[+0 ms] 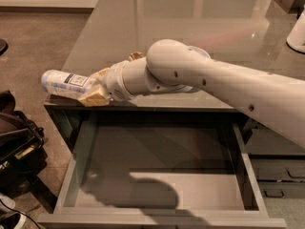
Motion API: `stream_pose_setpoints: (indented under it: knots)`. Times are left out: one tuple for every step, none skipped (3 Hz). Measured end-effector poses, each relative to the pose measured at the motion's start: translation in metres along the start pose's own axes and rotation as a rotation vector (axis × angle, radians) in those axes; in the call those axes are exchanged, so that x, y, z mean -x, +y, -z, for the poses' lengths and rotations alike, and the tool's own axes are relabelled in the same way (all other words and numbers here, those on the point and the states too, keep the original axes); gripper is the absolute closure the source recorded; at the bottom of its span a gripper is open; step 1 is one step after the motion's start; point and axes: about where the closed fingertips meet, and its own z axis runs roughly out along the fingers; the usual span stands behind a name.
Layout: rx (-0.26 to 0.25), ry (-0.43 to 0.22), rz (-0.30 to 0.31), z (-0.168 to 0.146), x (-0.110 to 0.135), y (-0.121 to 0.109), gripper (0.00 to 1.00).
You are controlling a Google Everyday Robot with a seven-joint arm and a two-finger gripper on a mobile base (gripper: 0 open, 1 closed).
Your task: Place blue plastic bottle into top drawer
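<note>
Gripper [92,88] closes on blue plastic bottle [62,82] at desk [190,23] corner; can [136,56] behind arm [214,80].

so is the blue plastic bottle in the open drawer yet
No, the gripper is closing on the clear bluish plastic bottle at the grey desk corner, outside the wide grey drawer.

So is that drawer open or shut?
Open: the top drawer is pulled out, its grey bottom showing. The gripper is closing on the blue plastic bottle at the desk corner.
</note>
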Motion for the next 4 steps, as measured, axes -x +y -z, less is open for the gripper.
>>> stream_pose_setpoints:
  knots:
    - [0.000, 0.000, 0.000, 0.000, 0.000, 0.000, 0.88]
    - [0.066, 0.011, 0.033, 0.000, 0.005, 0.002, 1.00]
    - [0.111, 0.070, 0.059, 0.046, 0.005, -0.001, 1.00]
    - [0.080, 0.166, 0.054, 0.117, 0.000, 0.014, 1.00]
